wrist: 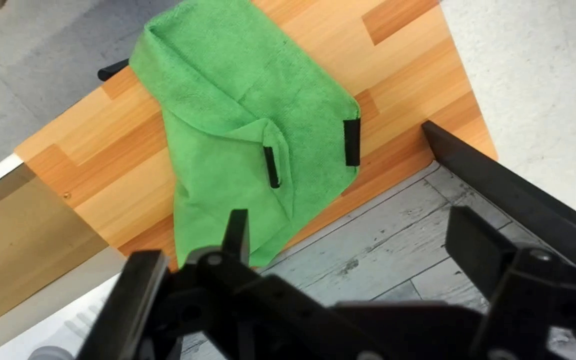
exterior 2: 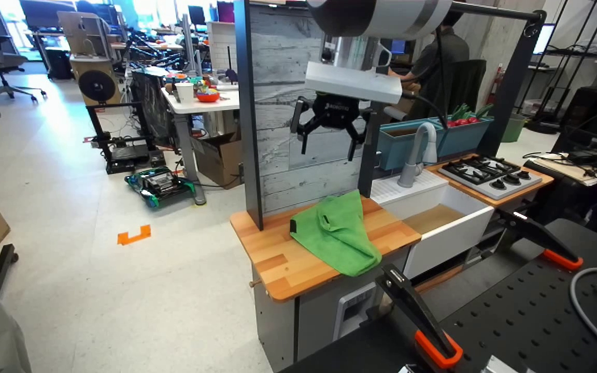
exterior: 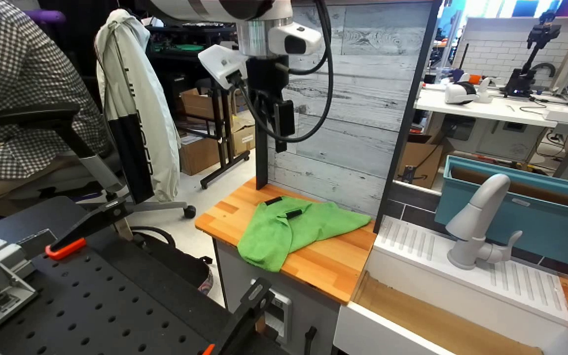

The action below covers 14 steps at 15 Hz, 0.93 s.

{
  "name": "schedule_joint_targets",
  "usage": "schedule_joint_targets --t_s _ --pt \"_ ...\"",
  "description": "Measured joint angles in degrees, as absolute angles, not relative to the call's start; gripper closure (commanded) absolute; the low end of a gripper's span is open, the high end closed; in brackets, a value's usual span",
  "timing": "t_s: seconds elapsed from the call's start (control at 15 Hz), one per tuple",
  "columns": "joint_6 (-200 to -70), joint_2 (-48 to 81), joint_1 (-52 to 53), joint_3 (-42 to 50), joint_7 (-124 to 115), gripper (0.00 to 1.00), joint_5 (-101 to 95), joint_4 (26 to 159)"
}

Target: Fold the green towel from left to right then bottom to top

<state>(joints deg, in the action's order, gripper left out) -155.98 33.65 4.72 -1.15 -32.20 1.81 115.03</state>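
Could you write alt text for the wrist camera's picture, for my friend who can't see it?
A rumpled green towel with two black strips lies partly folded over itself on a wooden counter, seen from above. At the bottom of the picture, the robot's black hand is spread open, holding nothing.

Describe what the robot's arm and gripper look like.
The arm is white with black and grey sections, plus a silver collar and a white housing. The gripper is black, with two jointed fingers and pale ROBOTIQ lettering. A black cable loops beside it.
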Motion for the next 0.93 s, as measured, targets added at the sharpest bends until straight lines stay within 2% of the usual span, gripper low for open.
schedule_joint_targets --t_s 0.4,0.93 --pt "-157.2 43.1 4.6 -2.4 -27.6 0.0 10.6 107.6" --pt "-154.6 53.9 5.5 -1.7 -27.7 0.0 11.1 97.7"
